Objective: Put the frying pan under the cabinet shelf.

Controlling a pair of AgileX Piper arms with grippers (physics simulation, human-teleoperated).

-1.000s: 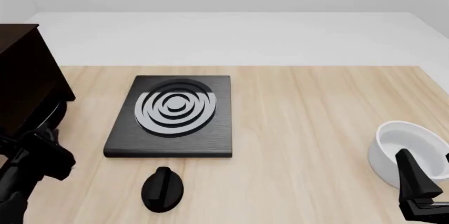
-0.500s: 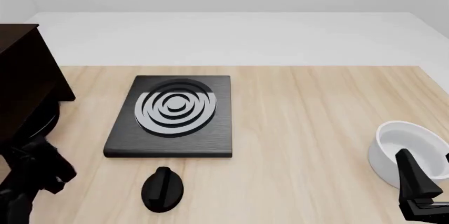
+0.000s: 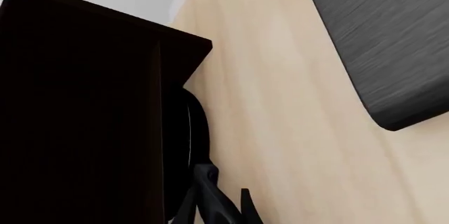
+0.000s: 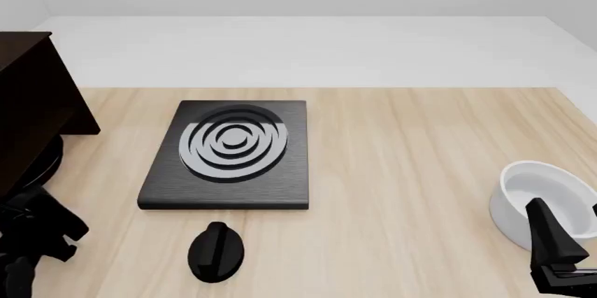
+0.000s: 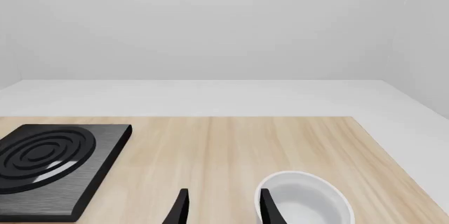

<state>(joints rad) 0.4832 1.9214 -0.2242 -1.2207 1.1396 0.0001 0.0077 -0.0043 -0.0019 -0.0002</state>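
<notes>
The cabinet shelf [image 4: 33,95] stands at the table's far left, a very dark brown box [image 3: 84,103]. The frying pan [image 4: 49,159] lies on the table beneath it, with only a curved black rim [image 3: 197,129] showing past the cabinet's side panel. Its thin handle [image 3: 210,192] runs back between the fingers of my left gripper [image 3: 214,205], which looks shut on it. In the front view the left gripper [image 4: 38,203] is at the near left, just in front of the cabinet. My right gripper [image 5: 221,208] is open beside the white bowl.
A flat black stove plate [image 4: 228,154] with silver rings lies left of centre, its corner [image 3: 393,50] close to the left arm. A black oval knob [image 4: 217,251] sits in front of it. The white bowl [image 4: 541,200] stands at the near right.
My left gripper has drawn back toward the near left corner. The pan's visible rim has slid further left under the cabinet. The right arm has not moved.
</notes>
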